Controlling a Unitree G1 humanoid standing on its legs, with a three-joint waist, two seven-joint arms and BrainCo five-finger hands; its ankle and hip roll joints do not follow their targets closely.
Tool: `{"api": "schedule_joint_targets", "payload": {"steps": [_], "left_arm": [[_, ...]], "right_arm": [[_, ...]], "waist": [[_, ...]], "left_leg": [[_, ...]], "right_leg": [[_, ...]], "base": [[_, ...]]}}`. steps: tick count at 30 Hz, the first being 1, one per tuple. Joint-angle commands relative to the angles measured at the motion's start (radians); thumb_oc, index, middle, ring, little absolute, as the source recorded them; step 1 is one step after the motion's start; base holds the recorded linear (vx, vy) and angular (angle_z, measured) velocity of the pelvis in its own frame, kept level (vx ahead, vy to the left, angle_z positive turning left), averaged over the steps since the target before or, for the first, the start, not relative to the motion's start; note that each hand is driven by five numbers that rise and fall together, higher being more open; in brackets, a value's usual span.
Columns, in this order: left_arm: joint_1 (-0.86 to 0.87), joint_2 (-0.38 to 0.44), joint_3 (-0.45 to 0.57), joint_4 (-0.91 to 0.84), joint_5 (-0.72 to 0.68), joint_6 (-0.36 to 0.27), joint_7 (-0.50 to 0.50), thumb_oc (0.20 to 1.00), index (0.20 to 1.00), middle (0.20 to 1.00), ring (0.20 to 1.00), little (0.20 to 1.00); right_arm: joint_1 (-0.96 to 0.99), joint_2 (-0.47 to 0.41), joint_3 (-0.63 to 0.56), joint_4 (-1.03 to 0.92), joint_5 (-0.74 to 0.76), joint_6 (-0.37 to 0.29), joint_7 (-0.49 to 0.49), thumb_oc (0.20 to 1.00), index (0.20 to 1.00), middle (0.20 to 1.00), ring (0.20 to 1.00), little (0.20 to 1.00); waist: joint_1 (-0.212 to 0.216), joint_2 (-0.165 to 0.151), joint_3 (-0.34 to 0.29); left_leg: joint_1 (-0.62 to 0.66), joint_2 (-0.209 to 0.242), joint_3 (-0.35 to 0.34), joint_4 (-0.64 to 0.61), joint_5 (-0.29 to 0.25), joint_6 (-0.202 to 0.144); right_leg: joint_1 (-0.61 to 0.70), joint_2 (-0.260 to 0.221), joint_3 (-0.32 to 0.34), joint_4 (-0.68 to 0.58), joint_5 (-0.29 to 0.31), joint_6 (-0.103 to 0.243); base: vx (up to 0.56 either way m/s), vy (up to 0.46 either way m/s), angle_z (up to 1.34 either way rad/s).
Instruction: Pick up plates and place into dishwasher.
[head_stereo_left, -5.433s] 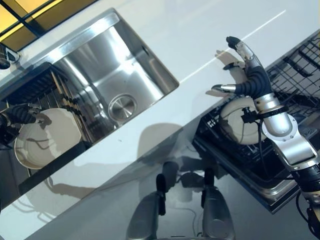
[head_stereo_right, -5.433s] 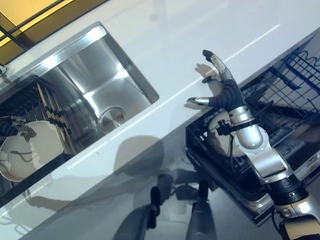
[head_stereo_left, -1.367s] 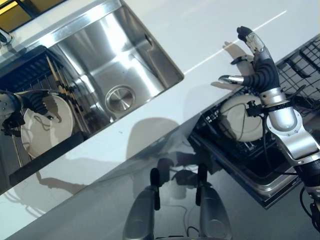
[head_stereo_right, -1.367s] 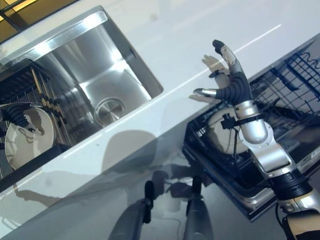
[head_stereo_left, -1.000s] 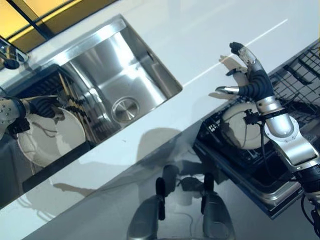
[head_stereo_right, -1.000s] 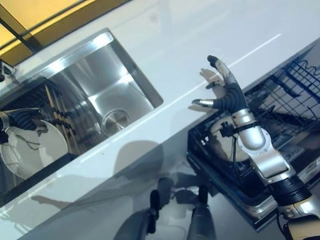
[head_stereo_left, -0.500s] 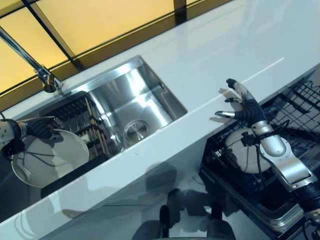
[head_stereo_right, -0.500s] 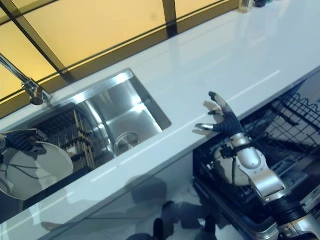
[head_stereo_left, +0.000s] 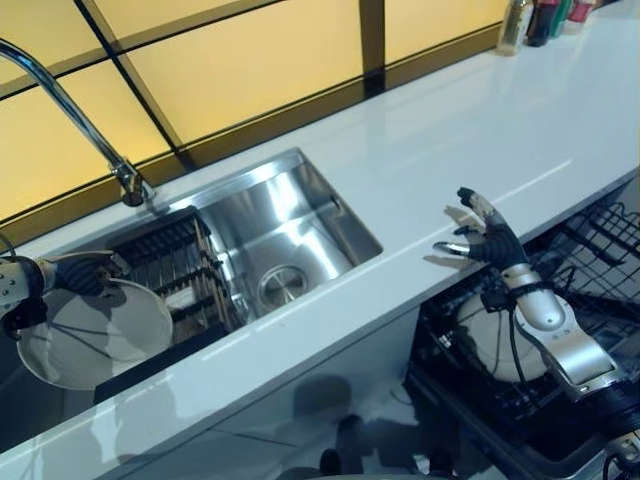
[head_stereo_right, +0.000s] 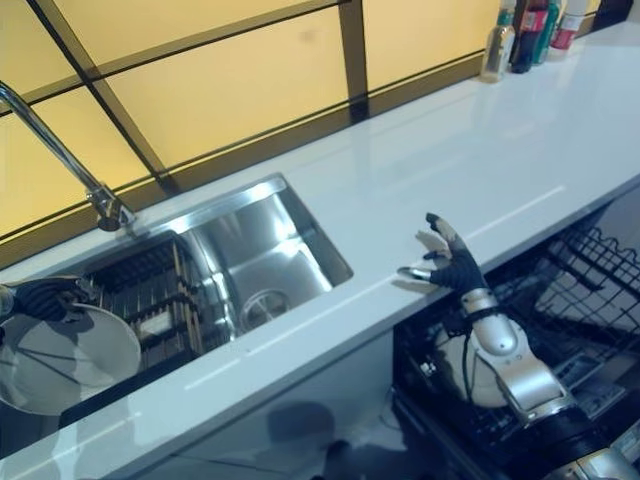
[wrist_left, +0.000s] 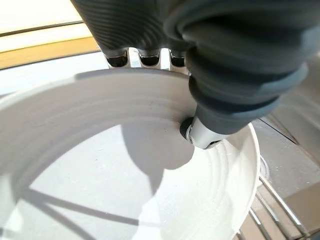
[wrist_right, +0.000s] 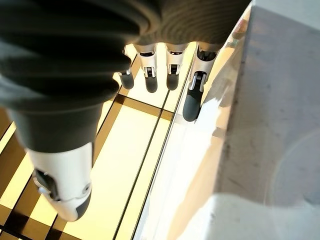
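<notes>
A white plate (head_stereo_left: 95, 335) hangs over the left end of the sink, above the dark dish rack (head_stereo_left: 175, 265). My left hand (head_stereo_left: 75, 272) is shut on its far rim. In the left wrist view the thumb (wrist_left: 220, 115) presses inside the plate (wrist_left: 100, 175) and the fingers curl behind the rim. My right hand (head_stereo_left: 488, 242) is open with spread fingers, just above the counter's front edge; its straight fingers (wrist_right: 192, 97) hold nothing. Below it a second white plate (head_stereo_left: 478, 345) stands in the pulled-out dishwasher rack (head_stereo_left: 600, 230).
The steel sink (head_stereo_left: 280, 235) has a tall faucet (head_stereo_left: 90, 130) at its back left. The white counter (head_stereo_left: 450, 130) runs to the right, with bottles (head_stereo_left: 540, 20) at its far end. Yellow window panes line the back.
The camera has tilted up, so the window and faucet have come into view. My left hand still holds the plate over the sink's rack; my right hand stays open by the counter edge.
</notes>
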Motion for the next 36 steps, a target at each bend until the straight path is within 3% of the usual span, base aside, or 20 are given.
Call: {"api": "schedule_joint_targets", "payload": {"steps": [1,2,4,6,11,14,21,29,33,36], "left_arm": [[0.029,0.060,0.112,-0.009,0.027,-0.004,0.102,0.200,0.200,0.200,0.200,0.200],[0.031,0.063,0.127,-0.019,0.028,0.006,0.126,0.200,0.200,0.200,0.200,0.200],[0.018,0.076,0.184,-0.050,0.023,0.056,0.329,0.200,0.200,0.200,0.200,0.200],[-0.013,0.080,0.257,-0.052,0.000,0.083,0.468,0.200,0.200,0.200,0.200,0.200],[0.138,0.023,0.513,-0.090,0.008,-0.018,0.771,0.200,0.200,0.200,0.200,0.200],[0.200,-0.057,0.587,-0.143,0.025,-0.067,0.917,0.200,0.200,0.200,0.200,0.200],[0.200,-0.181,0.607,-0.241,-0.038,-0.098,1.026,0.200,0.200,0.200,0.200,0.200],[0.146,-0.357,0.534,-0.359,-0.147,-0.116,0.968,0.200,0.200,0.200,0.200,0.200],[0.077,-0.419,0.446,-0.379,-0.174,-0.152,0.937,0.200,0.200,0.200,0.200,0.200],[0.041,-0.455,0.414,-0.408,-0.212,-0.139,0.899,0.200,0.200,0.200,0.200,0.200]], "right_arm": [[0.093,-0.006,-0.004,0.073,-0.010,0.039,-0.024,1.000,1.000,1.000,1.000,1.000],[0.096,-0.005,-0.006,0.074,-0.010,0.037,-0.024,1.000,1.000,1.000,1.000,1.000],[0.109,0.001,-0.016,0.064,-0.014,0.035,-0.022,1.000,1.000,1.000,1.000,1.000],[0.131,0.006,-0.036,0.039,-0.016,0.038,-0.018,1.000,1.000,1.000,1.000,1.000],[0.175,0.067,-0.082,0.045,-0.052,0.007,-0.012,1.000,1.000,1.000,1.000,1.000],[0.193,0.108,-0.087,0.038,-0.079,0.001,-0.004,1.000,1.000,1.000,1.000,1.000],[0.205,0.163,-0.078,0.022,-0.119,0.002,0.005,1.000,1.000,1.000,1.000,1.000],[0.143,0.177,-0.077,-0.090,-0.113,-0.058,0.032,1.000,1.000,1.000,1.000,1.000],[-0.013,0.153,-0.064,-0.156,-0.108,-0.127,0.012,1.000,1.000,1.000,1.000,1.000],[-0.099,0.150,-0.080,-0.175,-0.098,-0.147,0.016,1.000,1.000,1.000,1.000,1.000]], "waist": [[0.023,-0.026,-0.020],[0.024,-0.028,-0.024],[0.029,-0.035,-0.037],[0.032,-0.045,-0.049],[0.068,-0.071,-0.073],[0.074,-0.087,-0.083],[0.075,-0.108,-0.106],[0.084,-0.123,-0.114],[0.095,-0.132,-0.117],[0.101,-0.138,-0.122]], "left_leg": [[-0.040,-0.073,-0.018,0.062,-0.095,0.031],[-0.038,-0.072,-0.020,0.056,-0.092,0.030],[-0.031,-0.068,-0.027,0.039,-0.086,0.027],[-0.028,-0.065,-0.026,0.027,-0.083,0.027],[-0.023,-0.053,-0.038,0.008,-0.079,0.025],[-0.013,-0.048,-0.043,0.001,-0.080,0.021],[0.010,-0.041,-0.047,-0.030,-0.074,0.018],[0.022,-0.039,-0.042,-0.030,-0.080,0.022],[0.026,-0.042,-0.040,-0.024,-0.085,0.025],[0.030,-0.042,-0.039,-0.021,-0.089,0.028]], "right_leg": [[-0.022,0.066,-0.030,0.036,-0.108,-0.002],[-0.021,0.066,-0.032,0.034,-0.107,-0.001],[-0.016,0.066,-0.038,0.030,-0.109,0.001],[-0.011,0.066,-0.046,0.023,-0.111,0.001],[0.004,0.071,-0.072,0.014,-0.115,-0.002],[0.016,0.075,-0.078,0.012,-0.122,-0.005],[0.037,0.082,-0.079,0.001,-0.127,-0.006],[0.046,0.084,-0.081,0.001,-0.127,-0.008],[0.050,0.086,-0.081,0.002,-0.125,-0.015],[0.056,0.088,-0.083,0.004,-0.127,-0.018]], "base": [[-0.02,-0.023,0.05],[-0.02,-0.028,0.05],[-0.02,-0.034,0.10],[-0.04,-0.044,0.08],[-0.02,-0.066,0.01],[0.00,-0.045,0.09],[0.00,-0.007,0.02],[0.00,-0.012,0.00],[-0.01,-0.014,0.02],[0.00,0.000,0.00]]}}
